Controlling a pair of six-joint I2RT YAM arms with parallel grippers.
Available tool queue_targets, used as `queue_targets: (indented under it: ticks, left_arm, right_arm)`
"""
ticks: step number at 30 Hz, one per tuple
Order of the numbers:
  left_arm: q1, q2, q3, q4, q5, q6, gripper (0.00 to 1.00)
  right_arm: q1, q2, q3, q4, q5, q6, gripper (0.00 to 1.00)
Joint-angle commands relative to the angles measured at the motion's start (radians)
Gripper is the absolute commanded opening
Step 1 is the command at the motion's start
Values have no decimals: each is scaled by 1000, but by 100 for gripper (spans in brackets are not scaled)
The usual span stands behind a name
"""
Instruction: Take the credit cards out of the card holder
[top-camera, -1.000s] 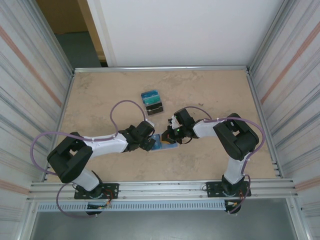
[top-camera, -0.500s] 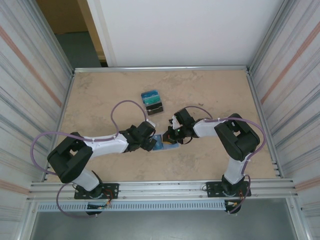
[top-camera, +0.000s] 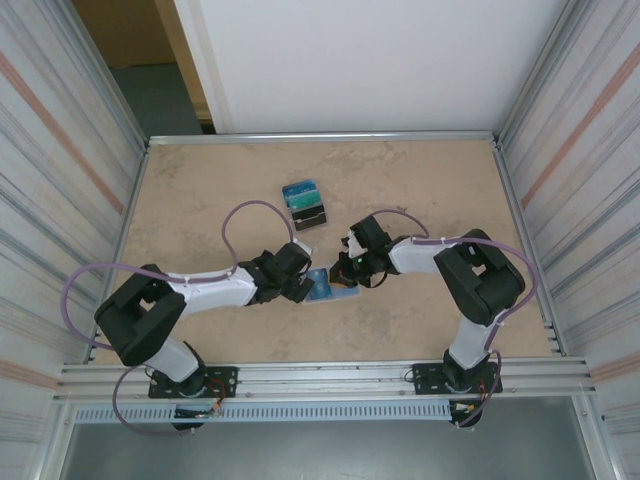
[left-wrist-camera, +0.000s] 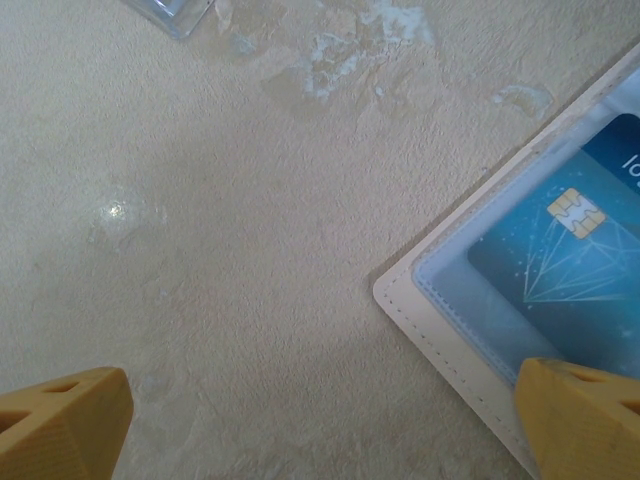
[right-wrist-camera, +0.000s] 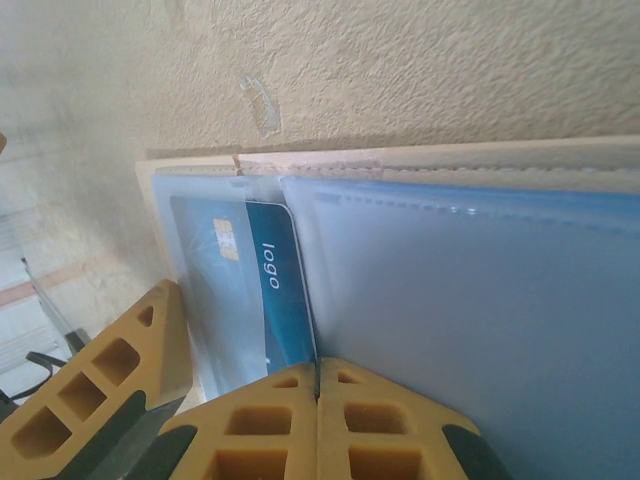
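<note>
Black-white arms (top-camera: 210, 290), purple cables (top-camera: 250, 203), yellow claw fingers (right-wrist-camera: 260, 430), hollow cells.

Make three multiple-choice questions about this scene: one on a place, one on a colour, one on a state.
1. Where do the loose cards lie? A) beyond the card holder, toward the far edge B) between the arm bases C) against the right wall
2. What colour is the card in the holder's clear pocket? A) red B) yellow C) blue
3. How is the left gripper? A) shut on a card B) open C) shut and empty
Answers: 1 A, the top view shows the stack farther back; 2 C, both wrist views show a blue chip card; 3 B, its jaws stand wide apart.
</note>
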Motion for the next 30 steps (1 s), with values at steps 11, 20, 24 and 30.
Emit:
queue_targets:
  ticks: [11, 20, 24, 30]
  left_arm:
    - [-11, -40, 27, -11, 12, 9, 99]
    - [-9, -52, 58, 2, 13, 31, 98]
    - [-7, -32, 72, 7, 15, 39, 99]
    - [-8, -1, 96, -4, 16, 59, 99]
  right_arm:
    - [-4, -44, 11, -56, 34, -18, 0]
    - [-9, -49, 11, -65, 42, -22, 0]
    - [-12, -54, 9, -78, 56, -25, 0]
    - [-16, -68, 9, -98, 72, -30, 0]
